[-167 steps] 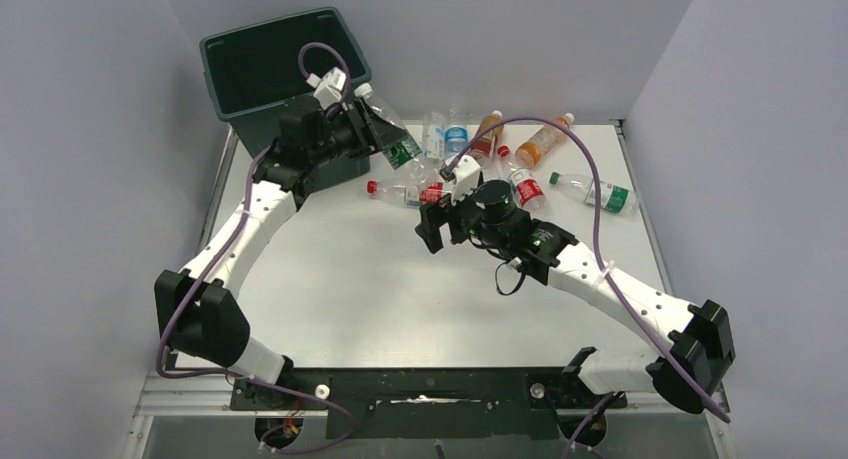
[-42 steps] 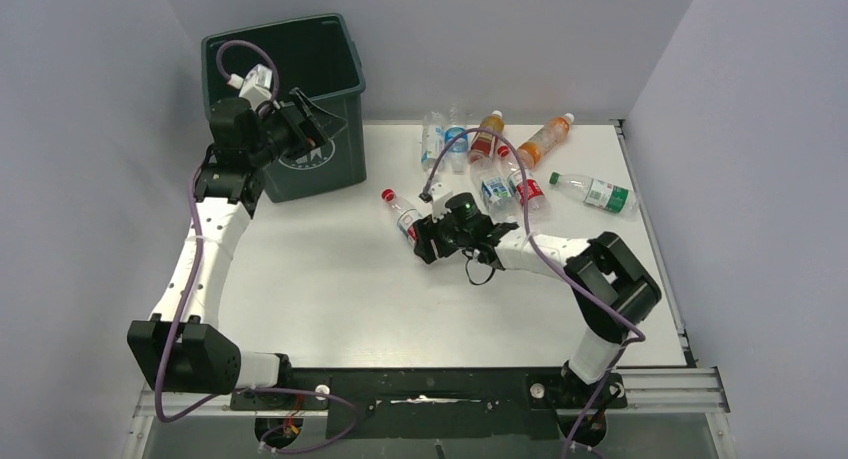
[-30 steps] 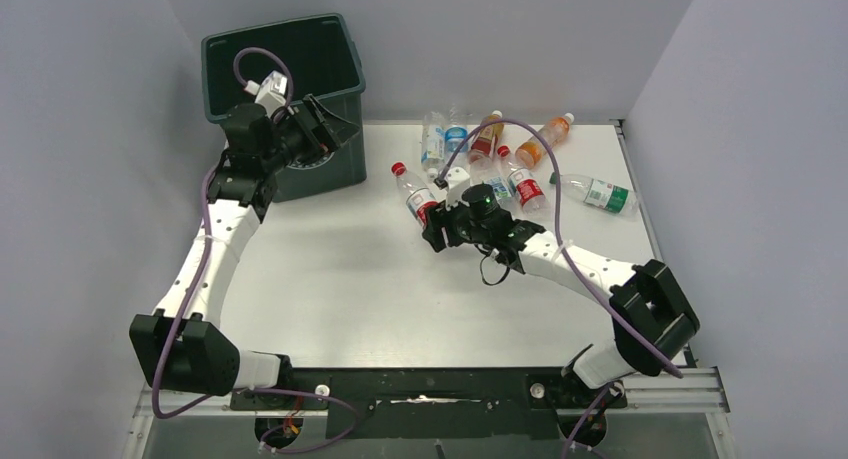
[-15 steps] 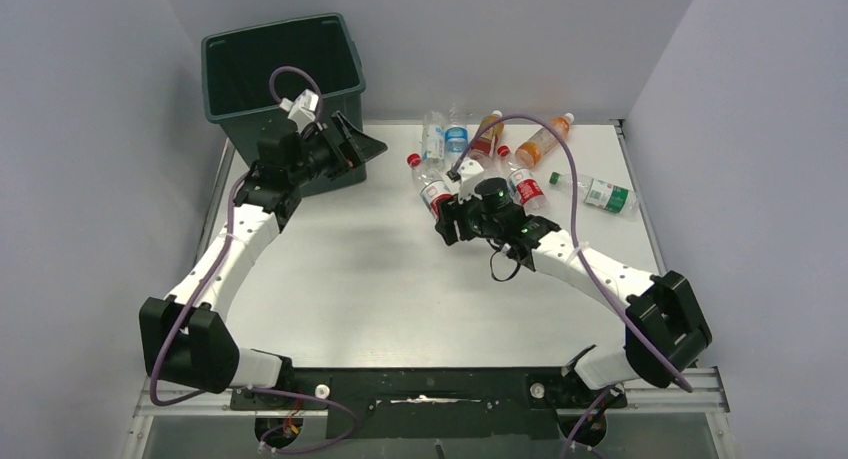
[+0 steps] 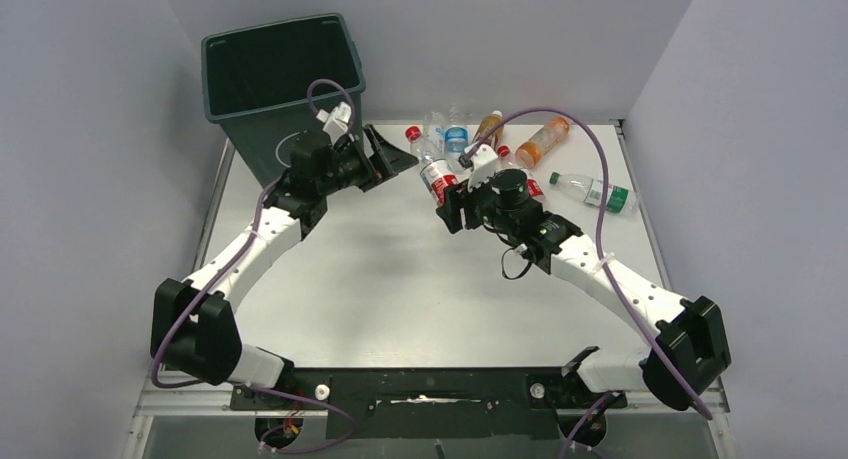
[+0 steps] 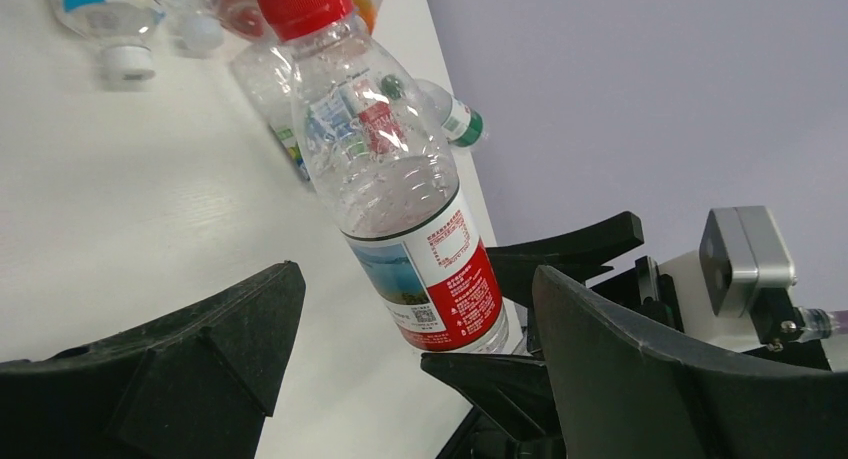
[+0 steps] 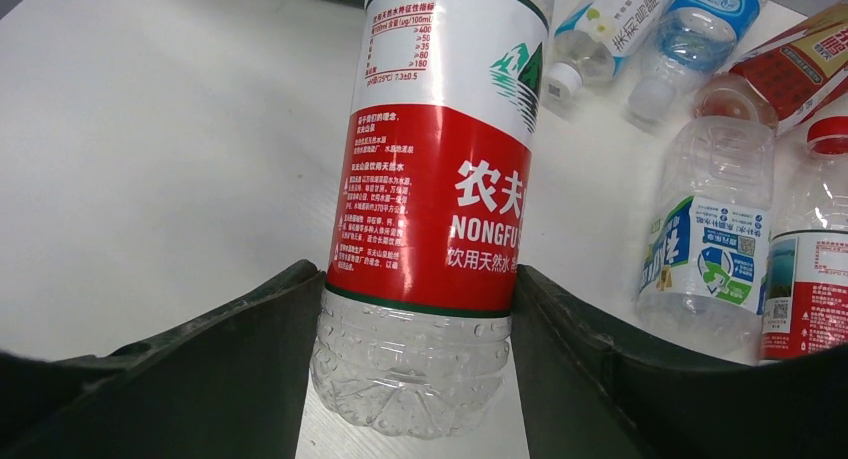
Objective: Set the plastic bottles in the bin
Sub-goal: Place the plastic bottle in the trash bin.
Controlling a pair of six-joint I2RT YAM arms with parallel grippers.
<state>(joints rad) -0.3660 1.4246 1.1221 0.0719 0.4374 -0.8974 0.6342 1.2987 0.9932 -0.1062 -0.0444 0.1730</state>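
1. The bin (image 5: 262, 139) is dark green, square and tapered. It stands upright with its top open.
2. A clear red-labelled bottle (image 5: 430, 167) with a red cap is just right of the bin. The right gripper (image 5: 445, 193) clamps it near its base, and it tilts with its cap end nearer the bin.
3. Farther right of the bin, the others lie clustered: a blue-labelled bottle (image 5: 456, 139) and an orange bottle (image 5: 543, 142).
4. A green-labelled bottle (image 5: 597, 192) lies farthest from the bin.

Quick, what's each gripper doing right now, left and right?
Left gripper: open, holding nothing; fingers spread, facing the red-labelled bottle.
Right gripper: closed on the red-labelled bottle, near its base.
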